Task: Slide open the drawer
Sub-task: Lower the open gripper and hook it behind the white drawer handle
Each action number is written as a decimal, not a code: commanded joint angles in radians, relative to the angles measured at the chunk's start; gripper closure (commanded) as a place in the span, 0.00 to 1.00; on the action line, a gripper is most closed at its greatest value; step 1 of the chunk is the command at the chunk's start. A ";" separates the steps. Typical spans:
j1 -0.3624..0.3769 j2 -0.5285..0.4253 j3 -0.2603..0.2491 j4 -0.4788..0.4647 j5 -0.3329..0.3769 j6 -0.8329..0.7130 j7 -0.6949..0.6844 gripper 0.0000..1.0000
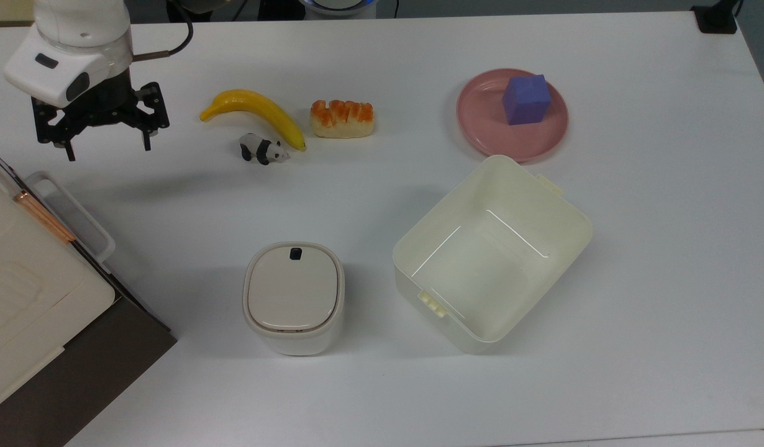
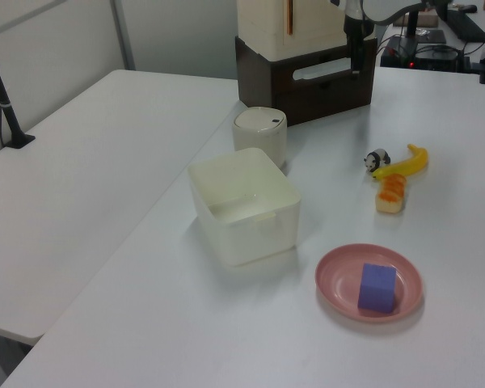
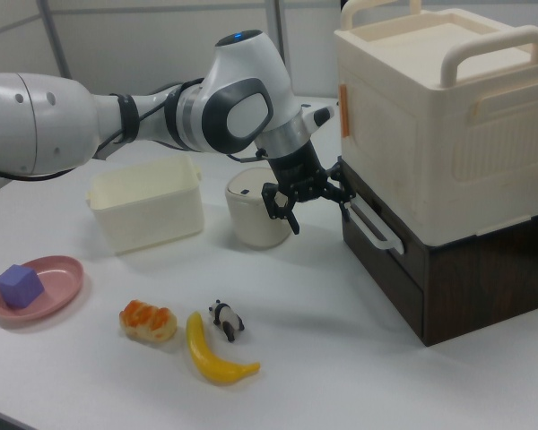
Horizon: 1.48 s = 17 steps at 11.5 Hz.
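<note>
hovering tool (image 1: 105, 144) open nr drawer (image 3: 381, 240), its inside hidden.

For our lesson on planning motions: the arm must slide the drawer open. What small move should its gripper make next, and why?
Probably ease the open gripper toward the right view's right, onto the white plastic loop handle, so its fingers straddle the bar. The dark brown wooden drawer looks shut, and the gripper hangs close beside the handle, holding nothing.
</note>
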 commanded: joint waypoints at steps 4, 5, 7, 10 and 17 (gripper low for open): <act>-0.030 0.032 -0.004 0.029 0.016 0.080 0.025 0.00; -0.031 0.044 -0.007 0.029 0.014 0.109 0.037 0.00; -0.049 0.059 -0.011 0.030 0.007 0.152 0.047 0.00; -0.053 0.078 -0.011 0.030 0.005 0.163 0.048 0.00; -0.065 0.121 -0.011 0.048 0.004 0.210 0.048 0.00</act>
